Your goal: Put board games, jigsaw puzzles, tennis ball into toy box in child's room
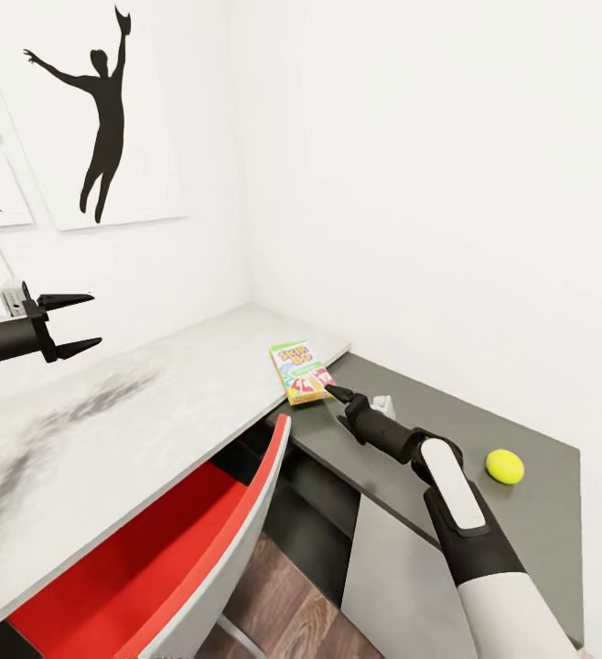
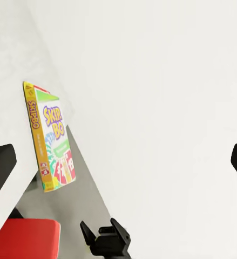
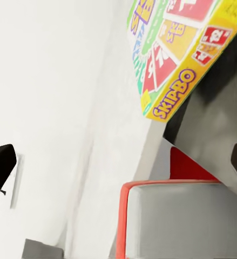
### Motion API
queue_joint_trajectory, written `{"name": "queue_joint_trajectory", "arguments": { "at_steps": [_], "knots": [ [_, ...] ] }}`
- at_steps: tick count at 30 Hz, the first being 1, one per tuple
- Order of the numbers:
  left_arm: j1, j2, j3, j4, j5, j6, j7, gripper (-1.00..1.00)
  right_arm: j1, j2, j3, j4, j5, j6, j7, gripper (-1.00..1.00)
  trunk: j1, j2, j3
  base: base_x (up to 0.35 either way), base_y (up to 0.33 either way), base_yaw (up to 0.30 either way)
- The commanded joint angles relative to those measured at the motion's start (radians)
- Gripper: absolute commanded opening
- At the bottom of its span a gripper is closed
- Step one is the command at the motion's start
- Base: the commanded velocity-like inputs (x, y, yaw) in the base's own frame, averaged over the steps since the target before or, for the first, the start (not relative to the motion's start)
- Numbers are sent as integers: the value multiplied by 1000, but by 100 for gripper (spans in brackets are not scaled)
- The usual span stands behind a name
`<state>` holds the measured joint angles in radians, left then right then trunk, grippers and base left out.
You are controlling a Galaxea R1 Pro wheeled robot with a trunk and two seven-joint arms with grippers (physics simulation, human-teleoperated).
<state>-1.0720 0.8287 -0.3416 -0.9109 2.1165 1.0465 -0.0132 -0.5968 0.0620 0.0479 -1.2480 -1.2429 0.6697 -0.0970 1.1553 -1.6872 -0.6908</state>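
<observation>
Skip-Bo board game [image 1: 300,371] flat on table [image 1: 136,412] edge | right claw [image 1: 335,393] spread, just beside it | left claw [image 1: 77,323] spread, raised well apart | tennis ball [image 1: 504,466] on darker table section

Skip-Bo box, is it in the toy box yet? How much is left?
Nothing looks put away yet. The Skip-Bo box lies on the table, with the right gripper just reaching it, grasping nothing. The left gripper hangs open and empty. The tennis ball waits on the table too.
</observation>
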Motion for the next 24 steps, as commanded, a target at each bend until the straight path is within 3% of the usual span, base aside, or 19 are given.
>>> {"name": "queue_joint_trajectory", "arguments": {
  "at_steps": [1,8,24],
  "knots": [
    [-2,1,-5,0,5,1,-1,100,-1,0,0,-3,-11,2,-18,100,0,-1,-1,0,0,0],
    [-2,4,-5,0,4,1,-2,100,-6,0,0,-7,-11,2,-51,100,0,-1,-1,0,0,0],
    [-2,6,-7,0,1,1,-2,100,-58,8,-2,12,-11,-2,-57,100,0,-1,-1,0,0,0]
  ]
}}
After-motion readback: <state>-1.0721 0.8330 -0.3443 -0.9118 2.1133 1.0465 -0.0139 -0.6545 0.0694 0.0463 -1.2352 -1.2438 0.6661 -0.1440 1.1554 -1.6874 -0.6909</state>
